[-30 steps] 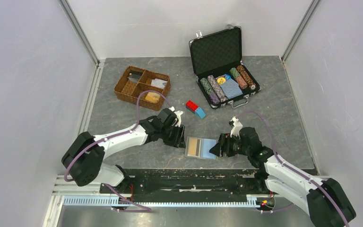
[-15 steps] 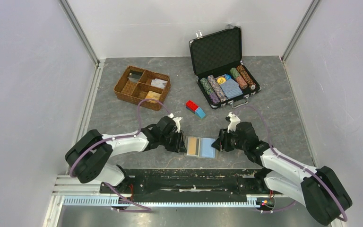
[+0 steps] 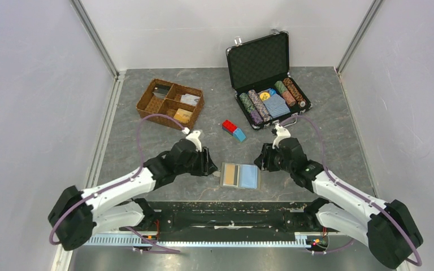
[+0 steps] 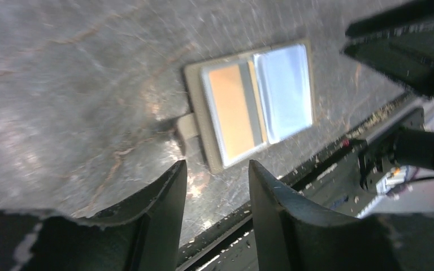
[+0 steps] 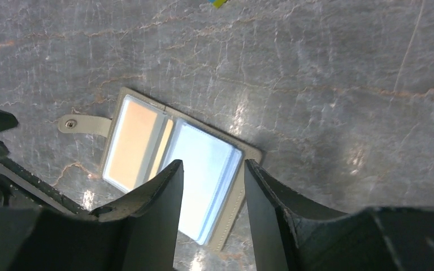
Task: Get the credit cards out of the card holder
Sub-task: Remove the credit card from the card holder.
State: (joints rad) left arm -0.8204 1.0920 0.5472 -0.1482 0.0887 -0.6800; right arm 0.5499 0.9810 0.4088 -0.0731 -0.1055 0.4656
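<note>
The grey-tan card holder (image 3: 224,175) lies open and flat near the table's front edge. An orange-gold credit card (image 3: 231,175) sits in its left half and a light blue one (image 3: 250,176) in its right half. In the left wrist view the holder (image 4: 195,90), its side tab (image 4: 187,127) and both cards show ahead of my left gripper (image 4: 217,165), which is open, empty and just left of the tab. My right gripper (image 5: 212,164) is open and empty above the blue card (image 5: 206,164), at the holder's right edge (image 5: 234,212).
A brown wicker tray (image 3: 170,104) stands at the back left. An open black chip case (image 3: 268,79) stands at the back right. Red and blue blocks (image 3: 233,130) lie behind the holder. The black front rail (image 3: 231,209) runs just below it.
My left gripper has risen a little, still just left of the holder. The right gripper has narrowed and moved slightly back from the holder's right edge. The holder stays open on the table.
</note>
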